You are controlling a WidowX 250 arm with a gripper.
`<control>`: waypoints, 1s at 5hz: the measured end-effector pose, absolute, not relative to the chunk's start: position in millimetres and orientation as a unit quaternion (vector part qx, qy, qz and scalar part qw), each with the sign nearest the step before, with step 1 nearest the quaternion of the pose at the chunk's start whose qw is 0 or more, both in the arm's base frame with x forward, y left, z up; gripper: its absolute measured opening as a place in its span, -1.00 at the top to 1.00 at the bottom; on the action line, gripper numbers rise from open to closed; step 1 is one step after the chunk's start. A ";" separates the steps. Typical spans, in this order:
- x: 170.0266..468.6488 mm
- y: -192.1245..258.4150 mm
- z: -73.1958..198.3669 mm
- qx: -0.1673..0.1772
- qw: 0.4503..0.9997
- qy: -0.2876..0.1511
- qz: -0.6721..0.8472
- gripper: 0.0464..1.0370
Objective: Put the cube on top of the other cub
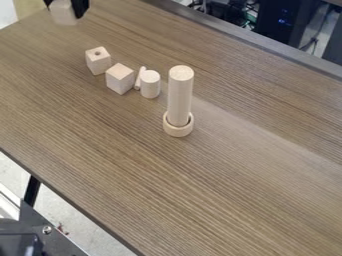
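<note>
At the top left edge of the camera view is my black gripper [67, 7], shut on a pale wooden cube [64, 15] that sits between its two fingers. Whether this cube touches the table cannot be told. Below and to the right, a wooden cube with a hole in its top [98, 61] stands on the table. Just beside it, nearer the camera, stands a plain wooden cube [120, 79]. Neither of these two has anything on top.
Right of the cubes are a short upright cylinder [150, 84] and a thin wooden peg [139, 78]. A tall cylinder [180, 95] stands in a wooden ring [178, 130] on the brown table [220, 185]. Computer equipment [284, 20] is behind the table.
</note>
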State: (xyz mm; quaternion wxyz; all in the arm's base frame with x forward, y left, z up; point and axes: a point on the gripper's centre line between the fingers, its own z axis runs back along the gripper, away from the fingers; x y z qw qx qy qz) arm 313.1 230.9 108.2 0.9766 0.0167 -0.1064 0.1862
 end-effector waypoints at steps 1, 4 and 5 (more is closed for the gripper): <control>320.9 228.4 101.9 0.011 0.980 -0.100 0.172 -0.13; 312.7 200.0 65.0 0.035 0.995 -0.069 0.057 -0.13; 313.1 193.8 58.0 0.039 0.995 -0.070 0.052 -0.13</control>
